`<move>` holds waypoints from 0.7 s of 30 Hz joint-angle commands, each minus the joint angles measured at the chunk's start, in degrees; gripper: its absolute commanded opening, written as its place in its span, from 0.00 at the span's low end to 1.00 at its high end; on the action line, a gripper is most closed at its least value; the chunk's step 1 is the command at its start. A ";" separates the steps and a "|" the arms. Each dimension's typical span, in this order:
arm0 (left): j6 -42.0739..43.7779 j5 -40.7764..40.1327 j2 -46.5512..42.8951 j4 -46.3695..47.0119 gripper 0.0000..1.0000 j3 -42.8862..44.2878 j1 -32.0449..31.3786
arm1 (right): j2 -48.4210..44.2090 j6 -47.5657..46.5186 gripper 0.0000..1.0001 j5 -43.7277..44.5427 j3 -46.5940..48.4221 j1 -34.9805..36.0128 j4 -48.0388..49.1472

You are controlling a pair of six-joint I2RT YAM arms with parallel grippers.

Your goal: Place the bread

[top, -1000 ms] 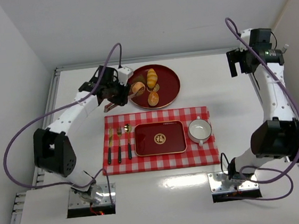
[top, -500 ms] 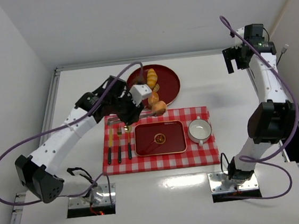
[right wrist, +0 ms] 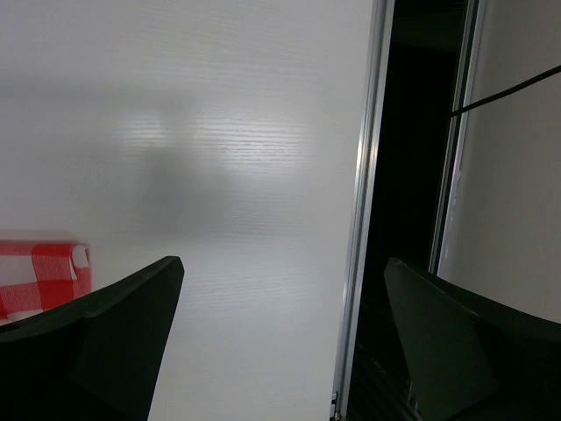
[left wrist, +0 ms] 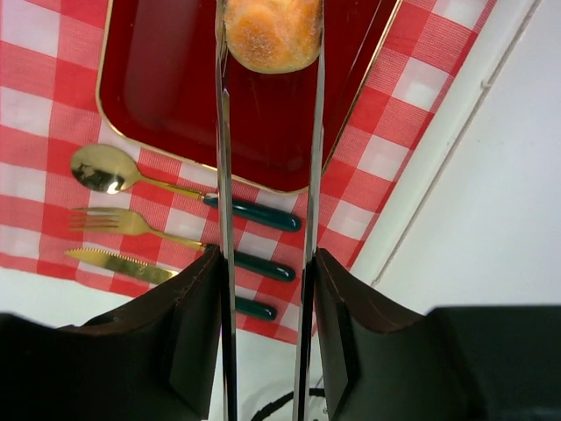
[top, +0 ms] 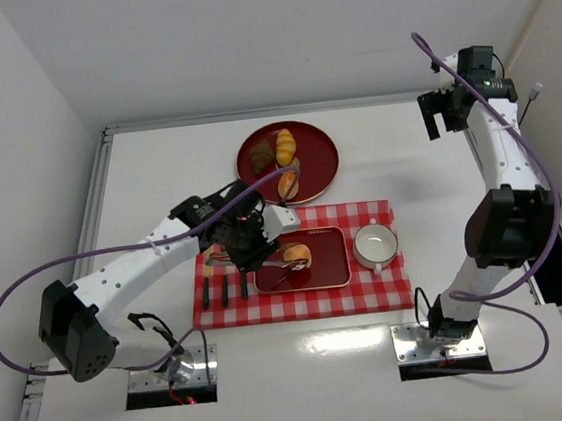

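Observation:
The bread (top: 297, 256) is a small round golden-orange bun. It is pinched between the tips of metal tongs (left wrist: 224, 175), low over the red rectangular tray (top: 332, 268). In the left wrist view the bun (left wrist: 272, 35) sits at the top, over the tray (left wrist: 158, 88). I cannot tell whether it touches the tray. My left gripper (top: 252, 240) (left wrist: 266, 263) is shut on the tongs' two blades. My right gripper (top: 441, 113) (right wrist: 280, 272) is open and empty, raised at the far right corner.
A round red plate (top: 318, 156) behind the cloth holds a long yellow roll (top: 284, 143), a dark roll (top: 261, 154) and an oval roll (top: 287, 185). On the red checked cloth (top: 379, 286) stand a white cup (top: 374, 245) and a spoon (left wrist: 101, 168), fork and knife.
My left arm has carried the bun in the tongs from the round plate down over the rectangular tray. The right arm shifted slightly at first, then stayed still.

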 commanded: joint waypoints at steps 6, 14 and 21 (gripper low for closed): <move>0.29 -0.61 3.44 7.19 0.27 -1.89 -0.77 | -2.78 1.06 0.99 0.34 -0.02 -0.14 2.26; -0.32 -1.14 4.59 10.09 0.34 -4.09 -0.77 | -3.30 1.06 0.99 -0.19 -0.02 -0.14 1.73; -0.94 -1.14 5.12 9.04 0.53 -3.40 -0.77 | -2.78 1.06 0.99 -0.19 0.51 -0.14 1.73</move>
